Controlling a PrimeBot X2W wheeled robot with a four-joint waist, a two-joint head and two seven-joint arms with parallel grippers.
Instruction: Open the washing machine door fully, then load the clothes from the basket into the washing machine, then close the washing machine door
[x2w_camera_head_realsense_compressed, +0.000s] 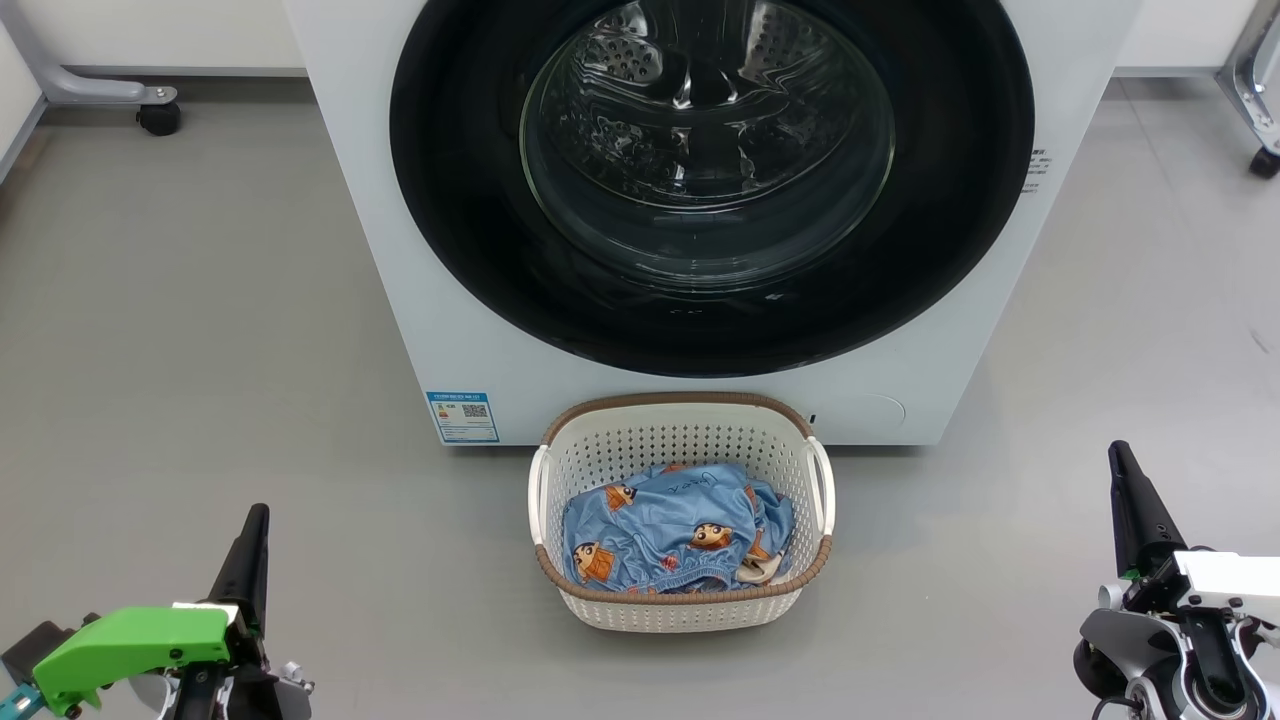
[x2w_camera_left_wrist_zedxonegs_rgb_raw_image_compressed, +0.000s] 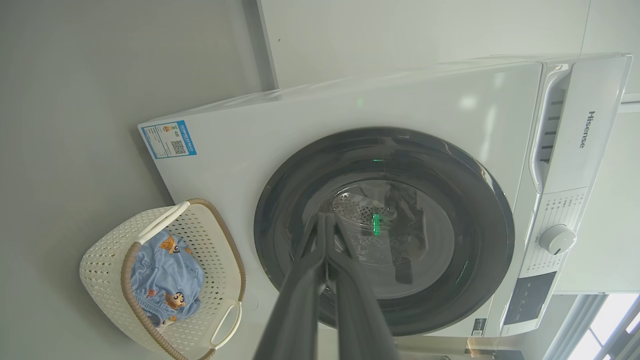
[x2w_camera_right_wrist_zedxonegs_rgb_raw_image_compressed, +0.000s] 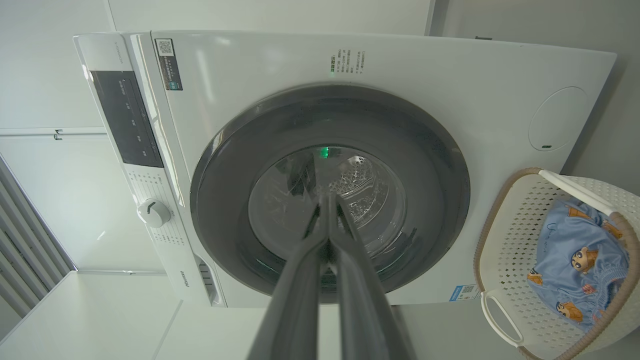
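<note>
Both grippers are clenched with nothing between them. The left gripper (x2w_camera_head_realsense_compressed: 257, 520) stands at the lower left of the head view and the right gripper (x2w_camera_head_realsense_compressed: 1120, 460) at the lower right. Each is over bare floor and well apart from the basket. In each wrist view the two dark fingers (x2w_camera_left_wrist_zedxonegs_rgb_raw_image_compressed: 297, 300) are pressed together and point toward the glass of the door.

The washing machine door (x2w_camera_head_realsense_compressed: 450, 200) is closed, flat against the front of the washing machine (x2w_camera_head_realsense_compressed: 370, 250). Its wide black rim surrounds the clear glass bowl, and through the glass the perforated steel drum (x2w_camera_head_realsense_compressed: 620, 60) is visible. One basket (x2w_camera_head_realsense_compressed: 680, 608) stands on the floor just in front of the machine, near the lower edge of its front, below the door. The clothes (x2w_camera_head_realsense_compressed: 670, 530) lie inside it: a light blue bundle with cartoon figures and a bit of cream cloth at one side. The basket has two white handles (x2w_camera_head_realsense_compressed: 540, 495), one on each side.

One blue label (x2w_camera_head_realsense_compressed: 462, 416) sits at the lower left corner of the machine's front. One round white knob (x2w_camera_left_wrist_zedxonegs_rgb_raw_image_compressed: 557, 239) is beside the dark control panel (x2w_camera_right_wrist_zedxonegs_rgb_raw_image_compressed: 127, 117). The floor (x2w_camera_head_realsense_compressed: 200, 300) is smooth, grey and matte. The wall (x2w_camera_left_wrist_zedxonegs_rgb_raw_image_compressed: 400, 35) behind the machine is white. Two black castors under grey frame legs stand at the far edge of the floor, one at the left (x2w_camera_head_realsense_compressed: 158, 118) and one at the right (x2w_camera_head_realsense_compressed: 1265, 160).
</note>
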